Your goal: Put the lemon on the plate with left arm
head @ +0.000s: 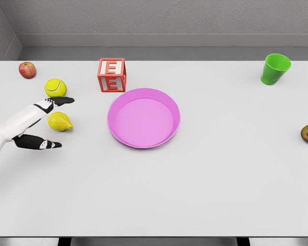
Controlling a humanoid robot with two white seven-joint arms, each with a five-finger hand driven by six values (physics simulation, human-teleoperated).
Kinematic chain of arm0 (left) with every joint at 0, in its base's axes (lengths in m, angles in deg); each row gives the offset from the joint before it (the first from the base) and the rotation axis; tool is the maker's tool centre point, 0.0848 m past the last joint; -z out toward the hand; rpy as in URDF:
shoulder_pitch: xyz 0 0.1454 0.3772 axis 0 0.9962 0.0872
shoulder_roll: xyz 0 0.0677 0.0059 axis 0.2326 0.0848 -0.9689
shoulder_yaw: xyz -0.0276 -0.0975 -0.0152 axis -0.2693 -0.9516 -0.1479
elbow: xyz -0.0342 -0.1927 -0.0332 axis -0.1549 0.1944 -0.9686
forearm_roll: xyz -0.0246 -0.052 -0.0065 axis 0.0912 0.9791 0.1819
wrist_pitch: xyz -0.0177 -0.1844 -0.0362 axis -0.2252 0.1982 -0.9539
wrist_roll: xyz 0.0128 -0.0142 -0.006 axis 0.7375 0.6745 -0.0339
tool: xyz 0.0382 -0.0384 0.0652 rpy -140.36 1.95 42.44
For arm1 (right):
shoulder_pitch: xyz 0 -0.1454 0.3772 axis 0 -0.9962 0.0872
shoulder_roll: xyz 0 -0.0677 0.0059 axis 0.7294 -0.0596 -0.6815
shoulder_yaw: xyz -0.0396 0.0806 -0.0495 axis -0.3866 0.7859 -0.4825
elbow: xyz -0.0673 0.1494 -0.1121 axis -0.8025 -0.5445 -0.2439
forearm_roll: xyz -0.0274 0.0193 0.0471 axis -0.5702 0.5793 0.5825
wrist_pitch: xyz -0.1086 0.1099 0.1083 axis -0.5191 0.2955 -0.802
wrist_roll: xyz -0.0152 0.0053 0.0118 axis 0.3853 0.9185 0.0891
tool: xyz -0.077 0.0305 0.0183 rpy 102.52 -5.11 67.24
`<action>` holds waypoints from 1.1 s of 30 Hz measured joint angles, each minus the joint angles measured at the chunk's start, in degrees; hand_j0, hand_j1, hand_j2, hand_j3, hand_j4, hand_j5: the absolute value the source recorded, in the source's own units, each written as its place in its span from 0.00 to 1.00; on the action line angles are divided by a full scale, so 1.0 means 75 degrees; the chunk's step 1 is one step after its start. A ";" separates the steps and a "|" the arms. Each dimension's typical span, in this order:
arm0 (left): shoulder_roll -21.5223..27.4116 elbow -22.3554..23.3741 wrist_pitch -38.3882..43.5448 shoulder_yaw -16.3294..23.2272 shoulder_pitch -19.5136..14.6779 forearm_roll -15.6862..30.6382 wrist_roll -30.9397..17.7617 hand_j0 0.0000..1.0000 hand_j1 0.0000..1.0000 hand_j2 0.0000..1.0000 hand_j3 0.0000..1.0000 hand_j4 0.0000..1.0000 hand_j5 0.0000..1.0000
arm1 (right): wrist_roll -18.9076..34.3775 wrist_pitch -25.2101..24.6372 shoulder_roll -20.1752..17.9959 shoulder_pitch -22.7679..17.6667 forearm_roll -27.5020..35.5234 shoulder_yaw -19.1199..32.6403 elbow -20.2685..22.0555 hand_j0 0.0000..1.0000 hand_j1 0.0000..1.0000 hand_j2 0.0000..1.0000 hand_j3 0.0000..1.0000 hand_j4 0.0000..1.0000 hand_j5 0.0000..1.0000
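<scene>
Only red block lettered "E", lemon

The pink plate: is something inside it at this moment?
Nothing lies in the pink plate; its whole inner floor shows bare. The lemon sits on the table to its left, between the spread fingers of the left hand.

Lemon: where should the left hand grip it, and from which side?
Grip the lemon across its rounded middle, not the pointed right tip. Come from its left, where the left hand is open with fingers above and below it. The tennis ball sits close behind, so keep the fingers low.
</scene>
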 measured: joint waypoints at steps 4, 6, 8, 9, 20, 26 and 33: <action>-0.0003 -0.0009 0.0000 -0.0040 0.0000 -0.0072 -0.0014 1.00 1.00 1.00 1.00 1.00 1.00 | 0.0000 0.0000 0.0000 -0.0012 0.0007 0.0001 -0.0017 1.00 1.00 1.00 1.00 1.00 1.00; 0.0011 0.0023 -0.0002 -0.0267 0.0012 -0.0327 -0.0073 1.00 1.00 1.00 1.00 1.00 1.00 | -0.0001 0.0000 0.0000 -0.0012 0.0008 -0.0004 -0.0019 1.00 1.00 1.00 1.00 1.00 1.00; 0.0021 0.0044 -0.0001 -0.0659 0.0000 -0.0706 -0.0244 1.00 1.00 1.00 1.00 1.00 1.00 | -0.0001 0.0000 0.0000 -0.0012 0.0008 -0.0007 -0.0020 1.00 1.00 1.00 1.00 1.00 1.00; 0.0042 0.0051 0.0000 -0.0775 -0.0035 -0.0866 -0.0305 1.00 1.00 1.00 1.00 1.00 1.00 | -0.0002 0.0000 0.0000 -0.0012 0.0009 -0.0007 -0.0020 1.00 1.00 1.00 1.00 1.00 1.00; 0.0137 0.0319 0.0003 -0.0371 -0.0820 -0.2329 -0.0876 1.00 1.00 1.00 1.00 1.00 1.00 | -0.0001 0.0000 0.0000 -0.0012 0.0008 -0.0009 -0.0020 1.00 1.00 1.00 1.00 1.00 1.00; 0.0156 0.1002 -0.0003 0.0496 -0.1453 -0.2503 -0.0903 1.00 1.00 1.00 1.00 1.00 1.00 | -0.0001 0.0000 0.0000 -0.0012 0.0009 -0.0009 -0.0020 1.00 1.00 1.00 1.00 1.00 1.00; 0.0137 0.1431 -0.0003 0.0740 -0.1711 -0.2818 -0.0906 1.00 1.00 1.00 1.00 1.00 1.00 | -0.0002 0.0000 0.0000 -0.0012 0.0009 -0.0010 -0.0020 1.00 1.00 1.00 1.00 1.00 1.00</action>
